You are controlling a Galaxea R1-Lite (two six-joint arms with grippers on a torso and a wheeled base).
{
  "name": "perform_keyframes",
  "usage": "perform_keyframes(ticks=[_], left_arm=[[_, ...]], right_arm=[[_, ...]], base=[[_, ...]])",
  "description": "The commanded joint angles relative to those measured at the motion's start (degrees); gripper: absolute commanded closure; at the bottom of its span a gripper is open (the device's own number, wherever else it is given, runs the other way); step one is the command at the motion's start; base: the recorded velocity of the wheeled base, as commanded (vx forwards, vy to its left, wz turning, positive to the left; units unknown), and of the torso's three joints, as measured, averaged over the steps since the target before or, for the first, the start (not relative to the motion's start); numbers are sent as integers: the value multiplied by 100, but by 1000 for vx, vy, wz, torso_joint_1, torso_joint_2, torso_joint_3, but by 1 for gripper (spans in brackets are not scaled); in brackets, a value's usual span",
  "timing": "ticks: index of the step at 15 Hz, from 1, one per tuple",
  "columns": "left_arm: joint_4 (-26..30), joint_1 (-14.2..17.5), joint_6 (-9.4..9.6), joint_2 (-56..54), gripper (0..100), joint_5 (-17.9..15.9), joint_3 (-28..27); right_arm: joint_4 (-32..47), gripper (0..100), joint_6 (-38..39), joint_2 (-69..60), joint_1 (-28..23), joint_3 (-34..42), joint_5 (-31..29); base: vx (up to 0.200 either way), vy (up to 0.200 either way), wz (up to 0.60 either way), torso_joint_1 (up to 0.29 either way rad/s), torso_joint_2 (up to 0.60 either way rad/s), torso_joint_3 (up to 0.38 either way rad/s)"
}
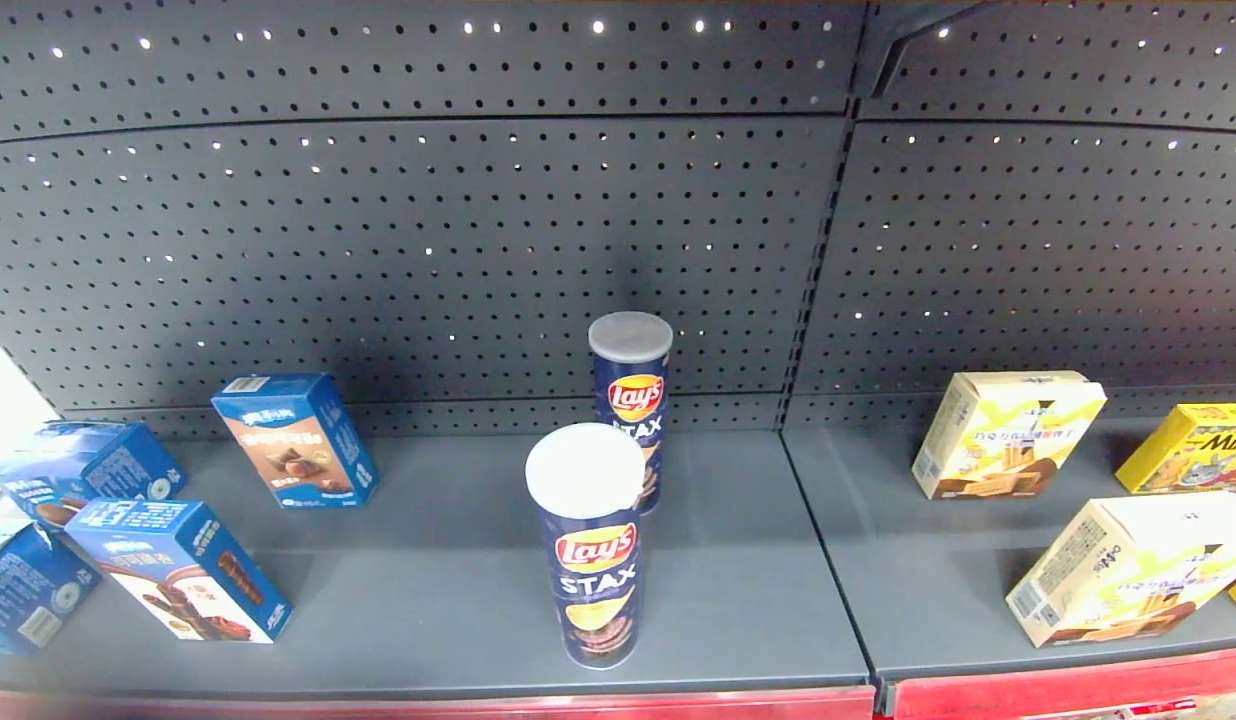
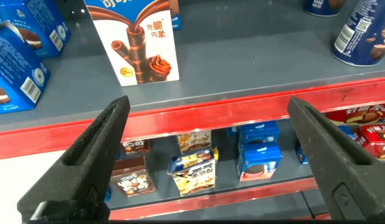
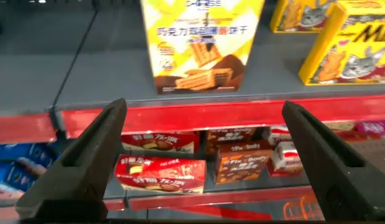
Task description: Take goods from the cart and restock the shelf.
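Chip cans stand upright, lids up; left gripper and right gripper spread apart.

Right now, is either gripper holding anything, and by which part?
Nothing is held. The left gripper and right gripper are both open, with nothing between their fingers.
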Motion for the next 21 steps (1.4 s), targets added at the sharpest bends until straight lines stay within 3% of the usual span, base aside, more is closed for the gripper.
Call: perform_keyframes(ticks=[1,5,18,19,20,21], left_arm=[[-1,-1,0,8,0,0,1],[-1,-1,0,8,0,0,1],[-27,-10,70,0,0,-26,10],[-370,-10,413,8,0,-88,1],[-959,-80,659,131,0,-448,-25],[-1099,-177,773,334,0,-765,-52]], right_arm=[[113,0,-25,-312,-4,5,104],[693,0,-52,-646,-92,-4,561],[622,0,36,-997,-189,5,534],[622,0,36,-997,-189,5,534],[622,0,36,-997,-189,5,534],[614,0,36,-997,-197,5,534]], base=[[0,0,0,0,0,0],[0,0,0,0,0,0],[0,0,0,0,0,0],[0,0,0,0,0,0],[0,0,0,0,0,0],[0,0,0,0,0,0]])
